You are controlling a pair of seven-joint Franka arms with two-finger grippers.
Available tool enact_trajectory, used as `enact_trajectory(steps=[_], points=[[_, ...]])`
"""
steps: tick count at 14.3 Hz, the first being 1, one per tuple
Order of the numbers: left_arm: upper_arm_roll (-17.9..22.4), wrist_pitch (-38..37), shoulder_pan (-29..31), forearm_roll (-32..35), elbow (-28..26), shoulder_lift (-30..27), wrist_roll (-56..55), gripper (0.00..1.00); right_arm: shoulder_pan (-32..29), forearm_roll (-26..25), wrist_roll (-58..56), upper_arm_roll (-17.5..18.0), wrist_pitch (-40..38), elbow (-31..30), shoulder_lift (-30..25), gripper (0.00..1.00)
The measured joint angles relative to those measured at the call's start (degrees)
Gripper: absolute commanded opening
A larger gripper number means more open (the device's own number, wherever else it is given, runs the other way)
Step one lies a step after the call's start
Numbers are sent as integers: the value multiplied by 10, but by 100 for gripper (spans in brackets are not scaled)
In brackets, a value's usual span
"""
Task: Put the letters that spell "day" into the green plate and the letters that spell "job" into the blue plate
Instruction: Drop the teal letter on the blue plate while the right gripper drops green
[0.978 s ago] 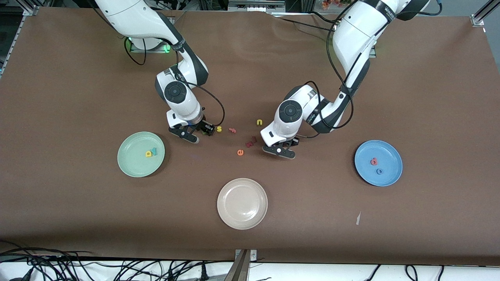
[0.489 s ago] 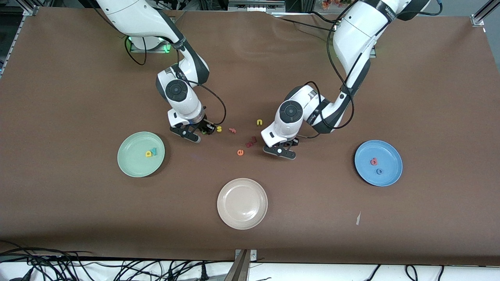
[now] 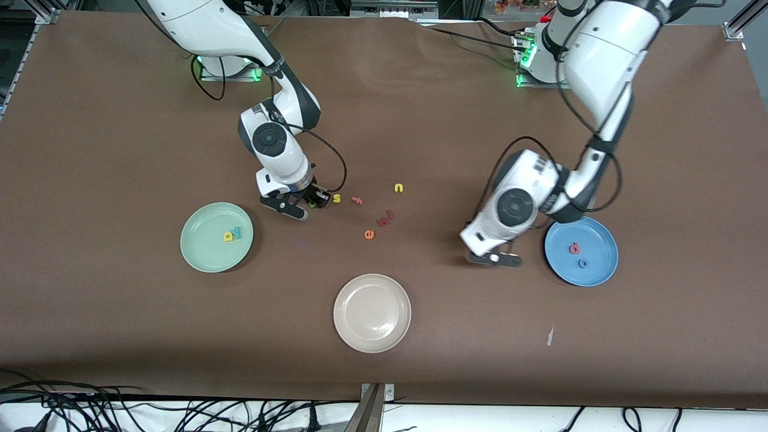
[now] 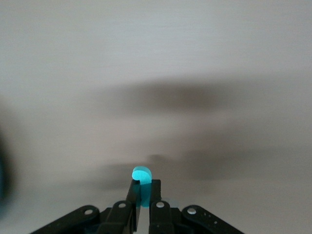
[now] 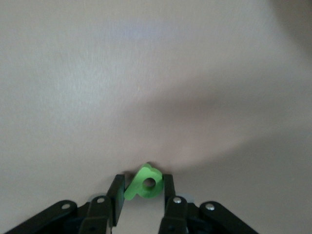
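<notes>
My left gripper (image 3: pixel 495 258) hangs over the brown table just beside the blue plate (image 3: pixel 600 240), shut on the teal j (image 4: pixel 141 174), whose hooked tip pokes out past the fingertips. The blue plate holds the salmon b (image 3: pixel 575 247) and the blue o (image 3: pixel 582 263). My right gripper (image 3: pixel 302 207) is down at the table next to the yellow s (image 3: pixel 336 198), shut on the green d (image 5: pixel 145 184). On the green plate (image 3: pixel 204 252) lie the yellow a (image 3: pixel 228 236) and the teal y (image 3: pixel 237 232).
A beige plate (image 3: pixel 372 312) sits nearer the front camera, mid-table. Loose letters lie between the arms: a pink f (image 3: pixel 357 200), a yellow u (image 3: pixel 398 188), an orange e (image 3: pixel 369 234) and dark red letters (image 3: pixel 384 218). A white scrap (image 3: pixel 550 336) lies near the front edge.
The left arm has swung from the loose letters over to the blue plate's side, carrying the teal j. The right gripper stayed by the yellow s and closed on the green d.
</notes>
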Motion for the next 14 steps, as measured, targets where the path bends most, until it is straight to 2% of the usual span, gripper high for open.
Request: enact_trajectory(steps=[5, 6, 7, 8, 12, 14], points=[[6, -84, 131, 1, 23, -15, 149, 0, -103, 0, -184, -5, -99, 9, -62, 21], [7, -94, 149, 1, 28, -15, 168, 26, -122, 0, -221, -5, -109, 9, -70, 27], [8, -101, 165, 1, 32, -16, 181, 72, -142, 0, -259, -6, -115, 9, -74, 62], [10, -103, 178, 3, 32, -15, 189, 100, -161, 0, -291, -6, -117, 9, -76, 98], [14, -104, 196, 8, 35, -13, 191, 100, -190, 0, -329, -5, -133, 21, -79, 100], [22, -118, 196, 8, 51, -14, 191, 100, -189, 0, -329, -3, -199, 63, -83, 100]])
